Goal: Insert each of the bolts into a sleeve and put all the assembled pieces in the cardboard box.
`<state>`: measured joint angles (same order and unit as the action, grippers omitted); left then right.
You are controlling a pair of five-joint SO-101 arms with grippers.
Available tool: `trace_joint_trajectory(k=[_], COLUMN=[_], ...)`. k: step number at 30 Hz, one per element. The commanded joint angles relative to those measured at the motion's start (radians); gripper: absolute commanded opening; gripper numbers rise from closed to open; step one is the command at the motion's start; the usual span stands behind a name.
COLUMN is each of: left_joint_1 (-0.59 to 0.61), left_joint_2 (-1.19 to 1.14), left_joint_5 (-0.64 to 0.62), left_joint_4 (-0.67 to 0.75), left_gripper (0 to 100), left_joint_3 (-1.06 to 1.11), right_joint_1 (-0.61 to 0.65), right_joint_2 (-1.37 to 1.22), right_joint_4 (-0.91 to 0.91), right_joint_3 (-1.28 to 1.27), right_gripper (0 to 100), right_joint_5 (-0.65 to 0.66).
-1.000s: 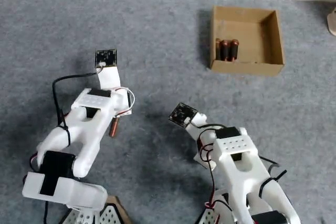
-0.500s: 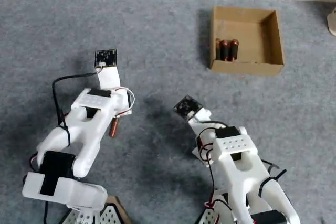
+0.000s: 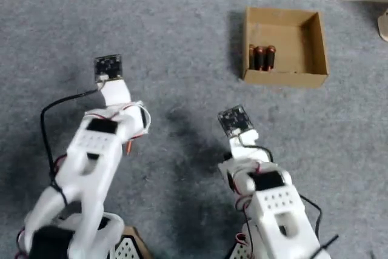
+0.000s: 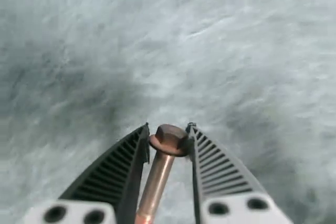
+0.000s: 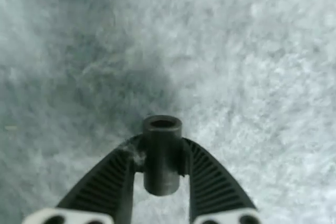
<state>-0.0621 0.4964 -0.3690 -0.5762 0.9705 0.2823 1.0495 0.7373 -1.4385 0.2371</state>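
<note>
- Copper-coloured bolt [image 4: 159,171] on the left: where is it logged?
- It is clamped in the left gripper [image 4: 167,129]. The hex head is pinched between the tips of the 2 ribbed black fingers [image 4: 123,166], with the shank running back between them and grey carpet [image 4: 236,51] behind it. In the high view a short orange stretch of it is seen under the wrist of the left arm [image 3: 97,150].
- Right side?
- A dark sleeve [image 5: 162,156] is gripped by the right gripper [image 5: 163,148], which is closed on its sides. The open bore is turned toward the camera, and carpet is seen beyond it. The right arm [image 3: 270,195] is placed well apart from the left arm.
- Are bolt and sleeve touching?
- No, they are apart, 1 in each gripper.
- Box?
- The cardboard box [image 3: 282,79] is set at the far right of the carpet, well beyond both arms. 3 assembled pieces [image 3: 261,57] are laid side by side inside. They are touching each other, against the left wall and toward the near side.
</note>
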Motion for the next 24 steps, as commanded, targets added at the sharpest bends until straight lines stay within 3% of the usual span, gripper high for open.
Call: trace_joint_trajectory(k=[1, 7, 14, 18, 24], left_joint_1=[-0.065, -0.074, -0.117, -0.216, -0.303], left_joint_2=[0.125, 0.156, 0.163, 0.163, 0.163], left_joint_5=[0.008, 0.006, -0.002, -0.020, -0.064], left_joint_4=[0.114, 0.368, 0.555, 0.634, 0.755], left_gripper=[1, 1, 1, 1, 1], left_joint_3=[0.021, 0.036, 0.038, 0.039, 0.005], right_joint_1=[0.005, 0.005, 0.007, 0.007, 0.007], right_joint_2=[0.183, 0.486, 0.788, 0.782, 0.782], right_joint_4=[-0.019, -0.077, -0.159, -0.191, -0.205], right_joint_3=[-0.053, -0.197, -0.386, -0.377, -0.377], right_gripper=[0.5, 0.5, 0.5, 0.5, 0.5], right_joint_5=[-0.041, -0.104, -0.112, -0.187, -0.187])
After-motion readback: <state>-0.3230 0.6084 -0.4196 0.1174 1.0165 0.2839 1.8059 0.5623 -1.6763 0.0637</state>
